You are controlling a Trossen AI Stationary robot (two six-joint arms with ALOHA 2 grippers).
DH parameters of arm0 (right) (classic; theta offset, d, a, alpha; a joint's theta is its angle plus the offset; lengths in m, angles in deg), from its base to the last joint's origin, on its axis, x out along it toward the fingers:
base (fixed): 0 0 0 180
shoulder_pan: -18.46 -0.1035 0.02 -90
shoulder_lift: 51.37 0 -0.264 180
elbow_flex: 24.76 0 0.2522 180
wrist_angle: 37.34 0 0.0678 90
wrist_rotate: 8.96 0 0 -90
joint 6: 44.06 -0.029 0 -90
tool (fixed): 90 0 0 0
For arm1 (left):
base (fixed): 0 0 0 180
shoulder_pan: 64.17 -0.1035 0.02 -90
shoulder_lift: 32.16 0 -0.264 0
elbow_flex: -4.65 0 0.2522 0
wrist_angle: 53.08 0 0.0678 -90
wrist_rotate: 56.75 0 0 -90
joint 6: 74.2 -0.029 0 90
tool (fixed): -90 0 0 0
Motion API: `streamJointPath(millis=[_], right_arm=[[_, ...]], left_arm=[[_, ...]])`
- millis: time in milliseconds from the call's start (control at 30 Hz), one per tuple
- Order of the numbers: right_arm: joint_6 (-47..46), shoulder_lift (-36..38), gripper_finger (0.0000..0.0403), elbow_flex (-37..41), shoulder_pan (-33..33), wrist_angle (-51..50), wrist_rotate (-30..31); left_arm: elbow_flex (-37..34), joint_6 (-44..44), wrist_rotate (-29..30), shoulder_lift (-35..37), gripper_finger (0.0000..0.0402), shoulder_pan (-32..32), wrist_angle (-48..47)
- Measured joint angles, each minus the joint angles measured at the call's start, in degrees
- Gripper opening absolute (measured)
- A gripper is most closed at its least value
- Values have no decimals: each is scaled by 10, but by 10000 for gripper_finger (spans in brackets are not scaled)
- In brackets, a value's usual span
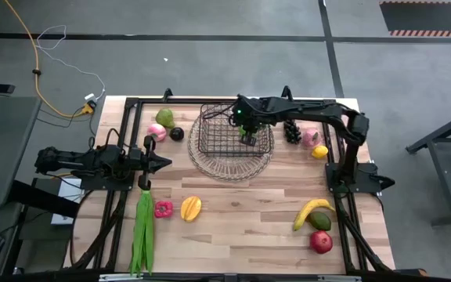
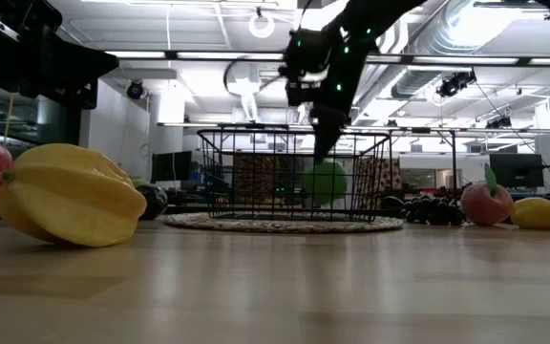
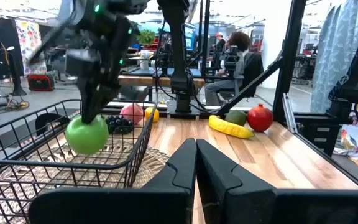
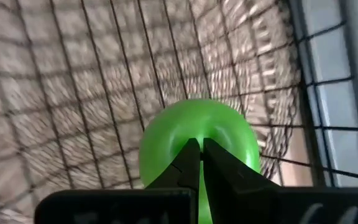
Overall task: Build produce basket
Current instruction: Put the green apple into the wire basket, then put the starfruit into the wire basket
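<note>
My two arms are dark, near-black, built of blocky jointed segments that rise from black frame rails along the table's sides. Small green indicator lights glow on the wrist housing of my right arm, visible from above, from table height and from my other wrist. My right gripper (image 4: 200,163) ends in two slim, matte black fingers that taper to narrow tips, mounted on a flat black crossbar. My left gripper (image 3: 196,163) shows the same make: two smooth, dark, wedge-shaped fingers with angled inner faces rising from a broad black base. From above, my left arm's body looks lumpy with dark housings and cabling.
</note>
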Motion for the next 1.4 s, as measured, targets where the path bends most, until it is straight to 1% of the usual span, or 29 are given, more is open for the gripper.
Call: streamJointPath(millis=[167,400,567,633,733,833,967,1067,1167,1233,1300,1400], right_arm=[[3,-30,0,0,16,-14,1],[-29,-36,1,-1,27,-2,0],[-48,-36,14,-1,27,-6,2],[-53,-36,22,-1,26,-7,12],[-69,-36,46,-12,25,-37,23],[-86,-36,83,-35,23,-63,26],[-81,-36,138,-82,14,-102,30],[-82,-36,171,-121,6,-141,28],[-83,-18,193,-133,-6,-177,28],[-87,9,201,-116,-15,-177,28],[-94,51,205,-78,-27,-169,28],[-114,134,206,9,-48,-121,28]], left_arm=[[0,0,0,0,1,0,0],[0,0,0,0,1,0,0],[0,0,0,0,1,0,0],[0,0,0,0,1,0,0],[0,0,0,0,1,0,0],[0,0,0,0,1,0,0],[0,0,0,0,1,0,0],[0,0,-1,0,1,0,0],[0,0,-2,0,1,0,0],[0,0,-2,0,1,0,0],[0,0,-3,0,1,0,-2],[0,5,-3,0,1,0,-6]])
